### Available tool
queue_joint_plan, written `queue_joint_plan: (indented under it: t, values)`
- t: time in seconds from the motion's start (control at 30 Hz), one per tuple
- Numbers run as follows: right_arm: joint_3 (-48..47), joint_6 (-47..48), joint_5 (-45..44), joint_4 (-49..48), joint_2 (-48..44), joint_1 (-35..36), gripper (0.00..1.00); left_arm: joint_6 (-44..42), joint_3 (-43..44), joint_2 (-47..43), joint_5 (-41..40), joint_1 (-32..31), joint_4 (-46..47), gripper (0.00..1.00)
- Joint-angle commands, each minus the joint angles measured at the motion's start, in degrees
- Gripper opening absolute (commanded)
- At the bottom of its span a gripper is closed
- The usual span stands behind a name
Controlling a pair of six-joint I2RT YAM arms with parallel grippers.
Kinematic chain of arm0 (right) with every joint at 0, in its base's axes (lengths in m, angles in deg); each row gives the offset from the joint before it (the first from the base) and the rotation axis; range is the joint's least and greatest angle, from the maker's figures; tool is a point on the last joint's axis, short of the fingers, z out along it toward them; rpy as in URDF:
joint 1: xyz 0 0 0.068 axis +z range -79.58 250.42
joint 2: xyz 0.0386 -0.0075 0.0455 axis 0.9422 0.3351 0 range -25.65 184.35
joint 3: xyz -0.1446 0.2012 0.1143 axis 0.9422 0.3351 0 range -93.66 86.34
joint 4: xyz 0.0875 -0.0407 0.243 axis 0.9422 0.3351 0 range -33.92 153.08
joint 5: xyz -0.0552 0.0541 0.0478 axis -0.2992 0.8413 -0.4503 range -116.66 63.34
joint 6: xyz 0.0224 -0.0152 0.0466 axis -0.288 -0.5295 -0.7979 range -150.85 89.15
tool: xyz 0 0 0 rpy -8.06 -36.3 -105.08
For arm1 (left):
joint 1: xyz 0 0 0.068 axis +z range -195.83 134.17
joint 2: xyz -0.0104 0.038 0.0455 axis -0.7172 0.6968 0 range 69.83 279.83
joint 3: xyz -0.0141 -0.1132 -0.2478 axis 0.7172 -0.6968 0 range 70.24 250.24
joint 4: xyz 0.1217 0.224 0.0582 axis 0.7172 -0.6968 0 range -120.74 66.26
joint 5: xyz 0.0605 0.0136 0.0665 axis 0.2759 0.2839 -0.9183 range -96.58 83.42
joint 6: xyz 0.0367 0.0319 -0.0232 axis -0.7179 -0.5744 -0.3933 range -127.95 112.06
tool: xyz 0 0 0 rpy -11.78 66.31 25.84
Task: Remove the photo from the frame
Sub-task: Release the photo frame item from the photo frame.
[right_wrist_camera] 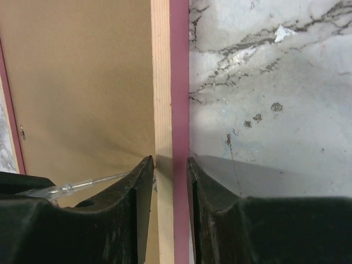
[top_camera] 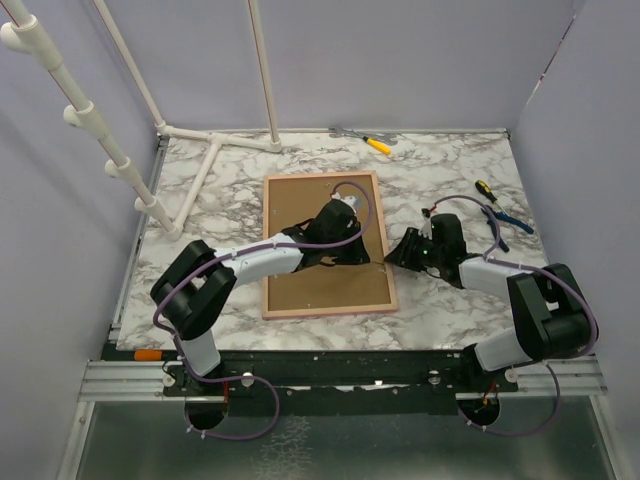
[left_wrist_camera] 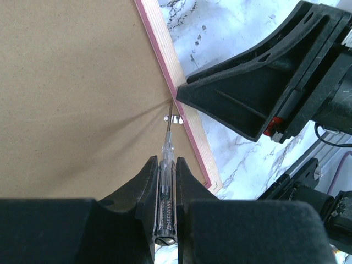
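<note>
**Two claws at one rail of the frame**

Concerning the frame (top_camera: 300, 200): flat on the marble table (top_camera: 450, 170), near the middle of the top view, brown fibreboard back upward, thin pink border all around. Long axis from upper to lower part of that picture, a little turned. No sight of the photo; probably under the board, face down.

Left claw (left_wrist_camera: 166, 165): reaching from the left over the board, jaws nearly closed on the clear handle of a thin screwdriver (left_wrist_camera: 166, 190). Shaft pointing toward the upper centre of the left wrist view, tip almost at a small metal tab (left_wrist_camera: 174, 118) just beside the inner side of the right rail.

Right claw (right_wrist_camera: 170, 162): coming from the right, jaws partly open and astride the same rail, one finger on the board side, one on the table side, both close against it. Impossible to tell whether already squeezing.

As a judgement: tab straight ahead of the tool tip, along the tool's own axis, and nearer to right claw than to left claw. So probably prying at the tab first, with the rail steadied from the right.
</note>
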Motion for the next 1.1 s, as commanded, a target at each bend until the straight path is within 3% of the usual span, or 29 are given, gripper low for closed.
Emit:
queue_joint_plan:
  t: [0.0,0.67,0.77,1.07]
  values:
    - [-2.3,-0.8,-1.9,-1.2,0.6,0.1,0.34,-1.2,1.8,1.7,0.7,-0.7,-1.6,0.00]
    - [-4.2,0.3,-1.7,-1.6,5.1,0.1,0.32,-5.1,6.6,2.9,0.9,-1.6,-10.3,0.00]
    - [-4.3,0.5,-2.5,-1.2,5.3,0.1,0.27,-5.4,7.0,2.6,0.7,-1.8,-11.6,0.00]
    - [-4.7,1.0,-2.9,-0.7,6.0,0.2,0.27,-5.9,7.5,2.8,0.8,-2.1,-13.7,0.00]
